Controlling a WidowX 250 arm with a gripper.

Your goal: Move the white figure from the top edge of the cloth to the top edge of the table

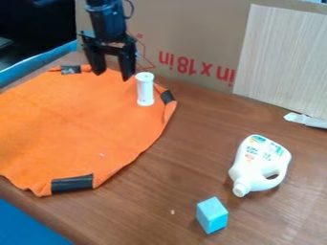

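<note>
The claw (114,75) hangs by the top of the orange cloth (76,119), its fingers wide apart with nothing between them; the white figure (146,90) stands up on the cloth, near some black tape (167,97); a white jug (256,165) and a blue block (212,215) are on the table (150,196).

Cardboard (191,28) behind wooden table (147,215)

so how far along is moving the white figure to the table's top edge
Nothing looks done yet: the white figure stands on the orange cloth, near its edge. Nothing is in hand; the open gripper hangs beside the figure. Left: grasp, lift, place at the top edge of the table.
</note>
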